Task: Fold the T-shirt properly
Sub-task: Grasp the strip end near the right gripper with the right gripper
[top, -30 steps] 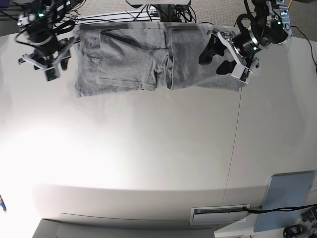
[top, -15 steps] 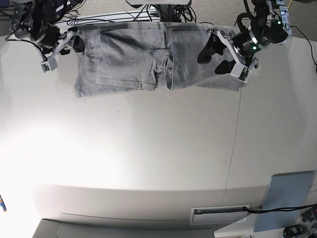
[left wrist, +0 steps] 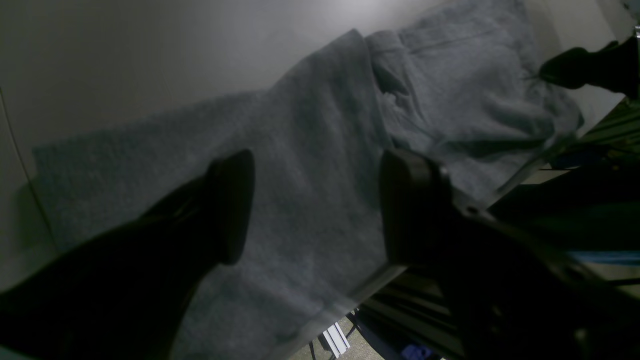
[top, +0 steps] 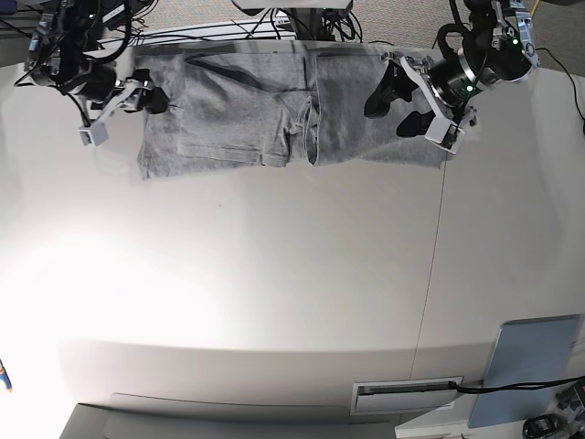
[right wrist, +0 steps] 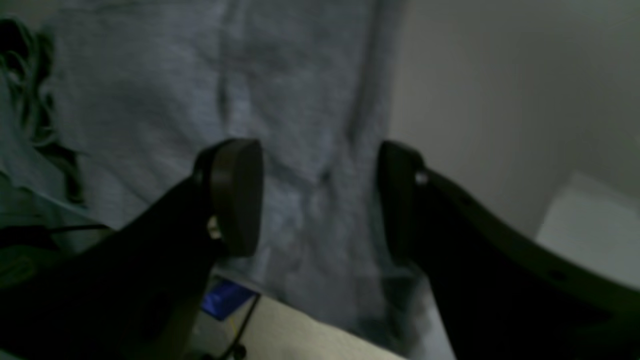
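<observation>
Pale, glossy bench under bright glare at the near left, with a thin seam running down the right half and a tangle of dark cables beyond the far edge. Left end effector spread wide above the right part of the T-shirt, black pads well apart with nothing between them, grey cloth visible through the gap. Right end effector likewise spread wide at the shirt's left edge, one dark pad over the fabric, the other near the line where cloth meets bare bench, nothing pinched. Grey shirt stretched as a wide, partly folded band along the far edge of the bench, plain side up, with overlapping layers and a bunched, creased ridge near the middle. Far hem at the very lip of the bench in both wrist views, floor and frame visible just past it. Lower left corner of the cloth jutting slightly toward the camera. Further out, at the near right, a grey-blue flat panel and a white slotted fitting at the bench's front edge.
</observation>
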`<state>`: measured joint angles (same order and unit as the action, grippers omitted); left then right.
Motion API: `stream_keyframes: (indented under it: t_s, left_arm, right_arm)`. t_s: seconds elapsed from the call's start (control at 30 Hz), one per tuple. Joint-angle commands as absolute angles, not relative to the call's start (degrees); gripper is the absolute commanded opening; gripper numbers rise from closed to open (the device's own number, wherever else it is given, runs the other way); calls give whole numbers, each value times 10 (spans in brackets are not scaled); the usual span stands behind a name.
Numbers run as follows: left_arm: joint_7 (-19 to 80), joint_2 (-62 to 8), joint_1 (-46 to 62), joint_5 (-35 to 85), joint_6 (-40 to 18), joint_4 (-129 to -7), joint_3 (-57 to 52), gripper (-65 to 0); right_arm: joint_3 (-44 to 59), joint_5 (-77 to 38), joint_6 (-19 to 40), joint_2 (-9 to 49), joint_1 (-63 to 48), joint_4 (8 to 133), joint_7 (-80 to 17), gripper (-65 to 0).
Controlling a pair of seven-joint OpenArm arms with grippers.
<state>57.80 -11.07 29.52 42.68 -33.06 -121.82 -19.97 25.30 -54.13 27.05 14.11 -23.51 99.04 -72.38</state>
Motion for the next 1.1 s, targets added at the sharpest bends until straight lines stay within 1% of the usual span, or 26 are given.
stream_keyframes:
  t_s: [0.0, 0.27, 0.43, 0.67, 0.87, 0.93, 1.07]
  left_arm:
    - [565, -113, 295, 437, -333, -1228, -201, -251]
    - [566, -113, 295, 437, -333, -1228, -201, -251]
    - [566, -113, 296, 437, -333, -1228, -201, -251]
    - [566, -113, 296, 437, -333, -1228, -201, -251]
    - [566, -113, 296, 437, -333, -1228, -201, -251]
    - [566, -113, 296, 437, -333, -1228, -201, -251]
    - [566, -113, 296, 437, -333, -1228, -201, -251]
  right_arm:
    - [255, -547, 272, 140, -237, 996, -726, -293]
    - [255, -546, 272, 109, -237, 996, -724, -293]
    - [237, -546, 273, 110, -236, 996, -706, -294]
    - [183, -523, 274, 109, -236, 996, -669, -294]
    - [177, -520, 274, 110, -236, 996, -656, -296]
    - [177, -520, 274, 109, -236, 996, -648, -316]
    - [176, -520, 274, 109, -236, 996, -639, -385]
